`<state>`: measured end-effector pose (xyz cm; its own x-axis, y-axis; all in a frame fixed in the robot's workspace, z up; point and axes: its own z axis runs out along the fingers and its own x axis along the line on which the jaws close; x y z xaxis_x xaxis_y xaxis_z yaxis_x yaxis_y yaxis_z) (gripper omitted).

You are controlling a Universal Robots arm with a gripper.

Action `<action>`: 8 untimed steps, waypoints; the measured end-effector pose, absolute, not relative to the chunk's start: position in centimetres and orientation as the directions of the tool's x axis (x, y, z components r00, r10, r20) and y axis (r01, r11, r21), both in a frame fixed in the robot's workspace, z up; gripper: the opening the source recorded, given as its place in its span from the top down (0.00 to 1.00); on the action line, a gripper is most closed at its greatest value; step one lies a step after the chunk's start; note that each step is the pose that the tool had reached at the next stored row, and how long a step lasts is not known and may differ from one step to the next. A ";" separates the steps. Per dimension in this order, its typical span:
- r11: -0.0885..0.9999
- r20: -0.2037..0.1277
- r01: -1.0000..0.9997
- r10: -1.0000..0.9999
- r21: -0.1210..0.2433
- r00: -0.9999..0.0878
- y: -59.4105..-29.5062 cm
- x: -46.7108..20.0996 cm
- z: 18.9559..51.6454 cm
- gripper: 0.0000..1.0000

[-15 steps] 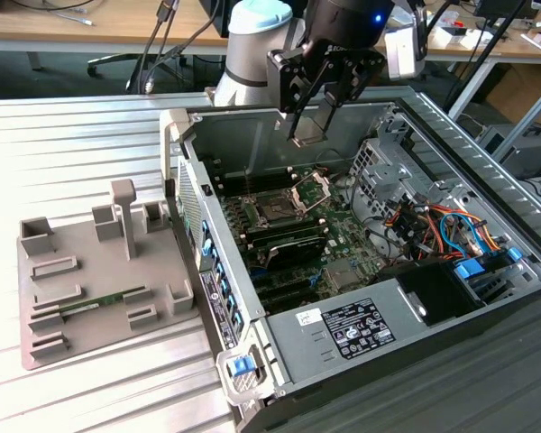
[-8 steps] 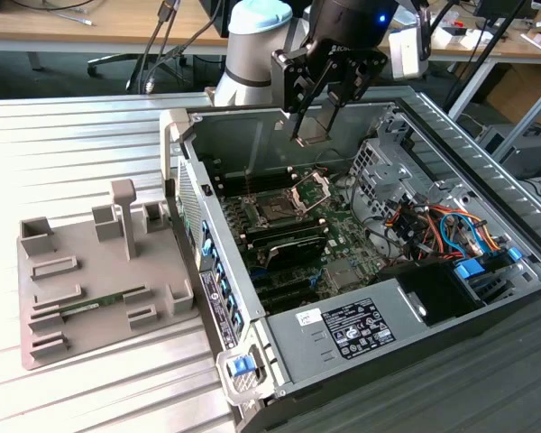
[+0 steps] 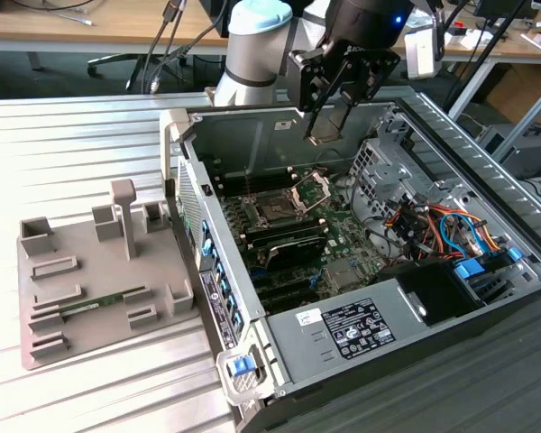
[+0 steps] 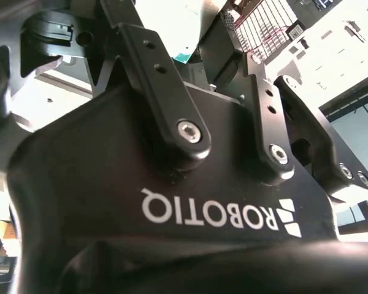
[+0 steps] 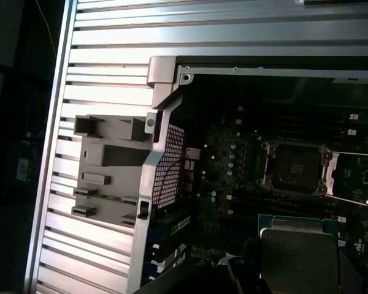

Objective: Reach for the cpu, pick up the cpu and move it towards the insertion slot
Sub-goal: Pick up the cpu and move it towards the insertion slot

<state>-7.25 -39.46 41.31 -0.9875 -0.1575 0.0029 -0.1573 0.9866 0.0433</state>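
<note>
The big open computer case [image 3: 379,298] lies on its side on a ribbed metal table [image 3: 81,135]. Inside the case, near its middle, sits the insertion slot [image 3: 278,209], a dark square with its silver frame flipped up. The gripper [image 3: 329,115] hangs in the air above the case, near the case's back wall, well above the slot. Its fingers pinch the cpu [image 3: 327,126], a small flat chip. Beside the case, on the exterior view's left, is a gray tray [image 3: 45,334] with a thin green memory stick [image 3: 92,304] in it.
</note>
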 end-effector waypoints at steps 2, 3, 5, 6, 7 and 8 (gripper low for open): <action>0.987 0.003 -0.157 -0.158 0.043 -0.988 -39.5 -7.1 41.3 0.45; 0.987 0.003 -0.157 -0.158 0.043 -0.987 -39.5 -7.1 41.3 0.45; 0.987 0.003 -0.157 -0.158 0.043 -0.987 -39.5 -7.0 41.3 0.45; 0.987 0.003 -0.157 -0.158 0.043 -0.987 -39.5 -6.9 41.3 0.45; 0.987 0.003 -0.157 -0.158 0.043 -0.988 -39.5 -6.8 41.3 0.45; 0.987 0.003 -0.157 -0.158 0.043 -0.988 -39.5 -6.8 41.3 0.45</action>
